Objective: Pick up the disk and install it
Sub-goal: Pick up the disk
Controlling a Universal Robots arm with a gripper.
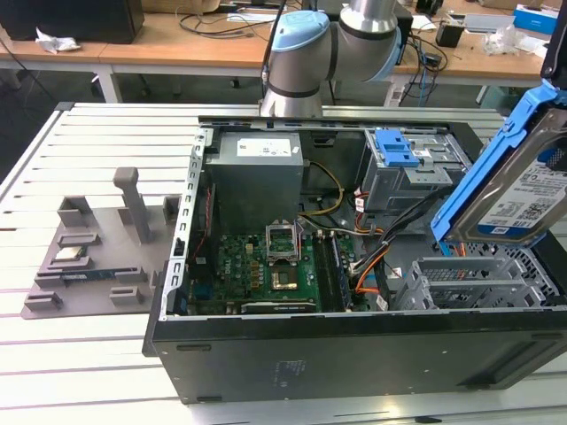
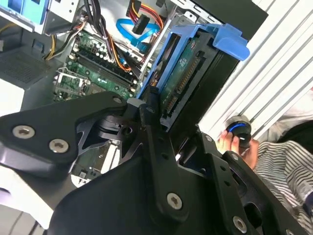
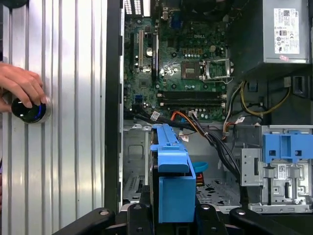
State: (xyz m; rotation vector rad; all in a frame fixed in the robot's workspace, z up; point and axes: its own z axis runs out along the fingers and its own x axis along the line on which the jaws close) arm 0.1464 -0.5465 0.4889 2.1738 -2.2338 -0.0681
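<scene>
The disk (image 1: 527, 199), a silver-grey drive with a white-and-blue label in a bright blue bracket, hangs tilted above the open computer case (image 1: 266, 354), at the exterior view's right. In the second wrist view my gripper (image 2: 171, 122) is shut on the disk (image 2: 188, 73), black fingers (image 2: 149, 105) clamping its lower end. The first wrist view looks along the disk (image 3: 173, 181) edge-on, with my gripper (image 3: 173, 215) around it, over the grey metal bay (image 3: 134, 161) inside the case.
A grey drive cage with a blue latch (image 1: 396, 150) stands at the case's back. Cables (image 1: 372, 252), motherboard (image 1: 266, 266) and power supply (image 1: 257, 173) fill the interior. A person's hand (image 3: 22, 85) rests on a black knob beside the case. A grey fixture (image 1: 89, 257) holds small parts.
</scene>
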